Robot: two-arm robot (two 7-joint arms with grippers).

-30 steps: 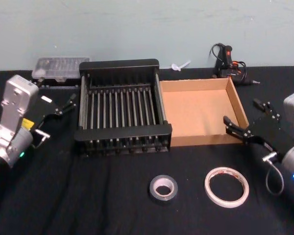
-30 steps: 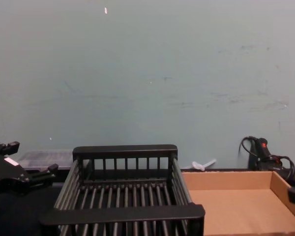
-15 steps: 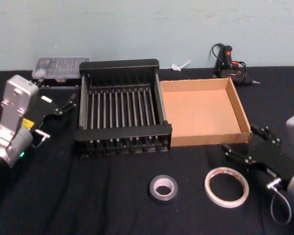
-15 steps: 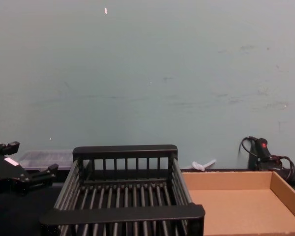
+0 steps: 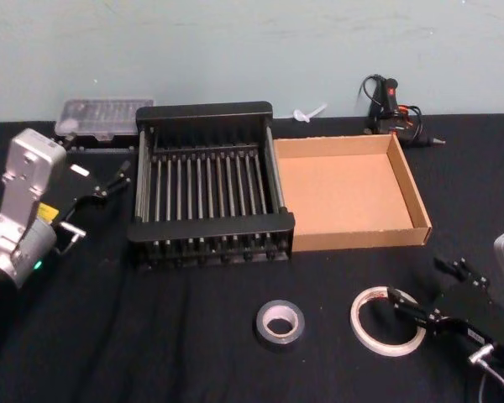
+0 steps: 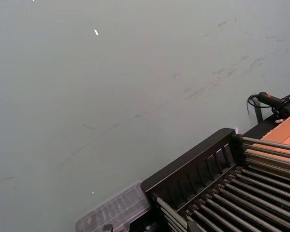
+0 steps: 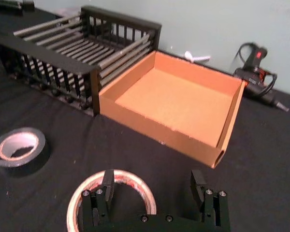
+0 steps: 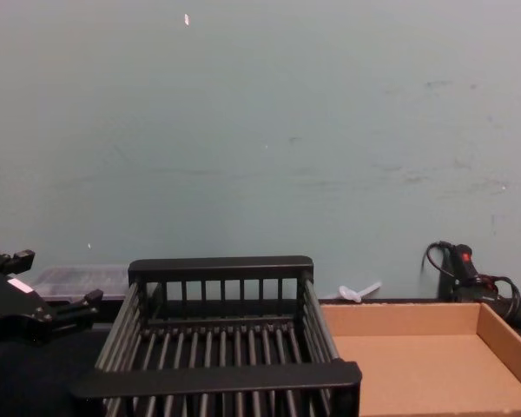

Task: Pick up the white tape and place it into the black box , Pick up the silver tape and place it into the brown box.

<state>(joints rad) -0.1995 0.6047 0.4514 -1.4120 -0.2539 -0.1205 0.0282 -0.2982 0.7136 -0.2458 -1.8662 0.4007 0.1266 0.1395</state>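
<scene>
Right gripper [image 5: 430, 291], fingers spread apart, now down at the near right of the table [image 5: 151, 336] with one finger over the right edge of the white tape [image 5: 388, 320], a thin wide ring of whitish translucent tape with red print on its core; a second ago held up beside the brown box [image 5: 346, 191], a shallow brown cardboard tray, at its near right corner, since then dropped and drawn back toward the ring. Nothing gripped yet; ring flat on the black cloth, unmoved. Judged: approach to first pick nearly complete, closing on the ring's wall next. Silver tape [image 5: 279, 323], a small thick dark grey roll with pale core, just left of the white ring, untouched. Beyond both rolls, black box [image 5: 206, 238], a slatted black plastic crate, touching the left wall of the brown tray; both without contents. Left gripper [image 5: 91, 193] parked left of the crate, fingers apart, same place as before.
</scene>
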